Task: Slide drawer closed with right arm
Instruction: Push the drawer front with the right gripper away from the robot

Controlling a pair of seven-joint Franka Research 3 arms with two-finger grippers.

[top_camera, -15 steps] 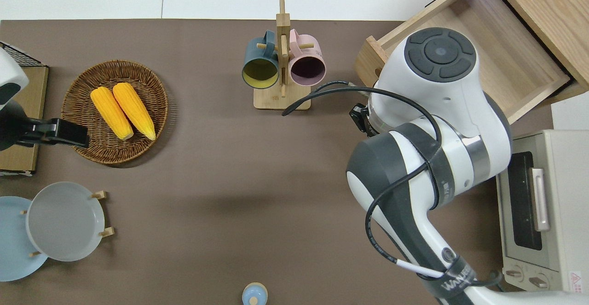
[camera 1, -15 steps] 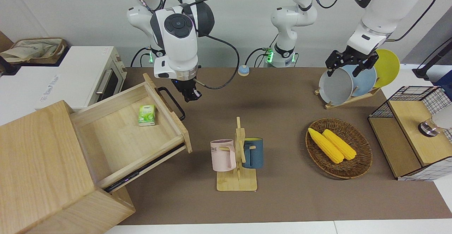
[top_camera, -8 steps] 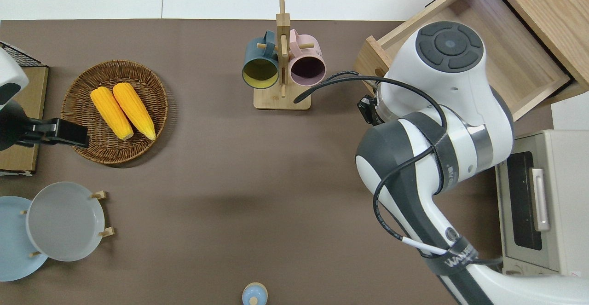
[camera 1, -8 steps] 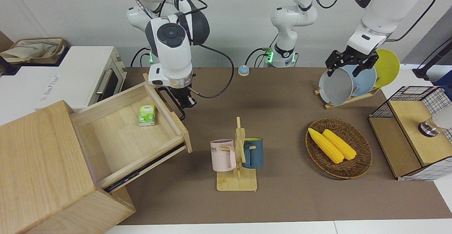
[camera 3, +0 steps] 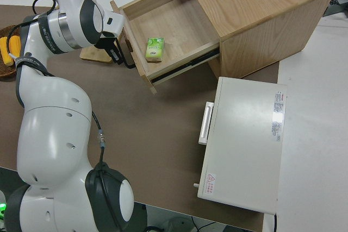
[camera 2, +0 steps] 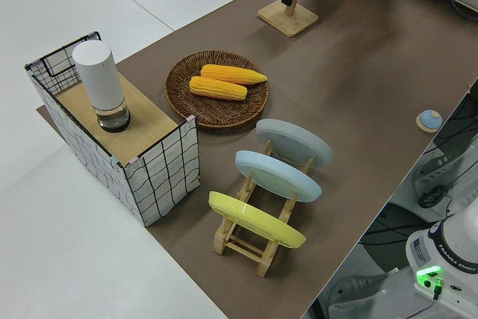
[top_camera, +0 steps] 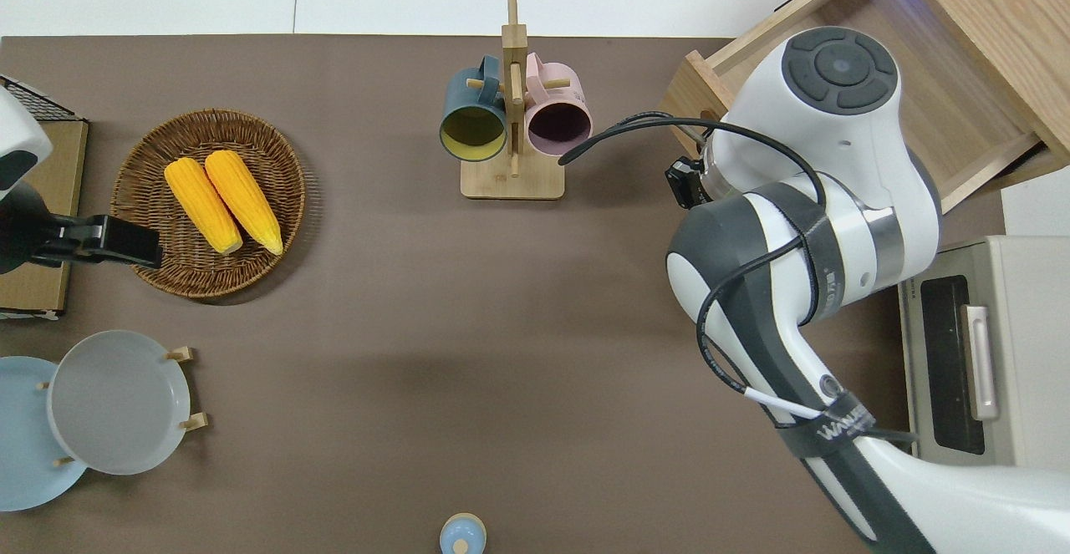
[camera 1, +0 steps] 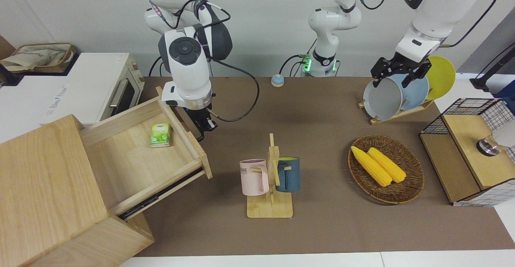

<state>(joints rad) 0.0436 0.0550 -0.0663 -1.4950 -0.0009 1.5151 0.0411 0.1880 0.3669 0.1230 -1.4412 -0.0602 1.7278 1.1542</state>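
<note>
One drawer (camera 1: 141, 154) stands partly open from the pale-wood cabinet (camera 1: 48, 194), a small green packet (camera 1: 160, 135) inside. The right end effector (camera 1: 201, 125) presses at the drawer's front by the handle; whether it is clenched cannot be told. The left arm is parked.

Probably a lab: mock kitchen table (camera 1: 322, 110), two robot arms.
</note>
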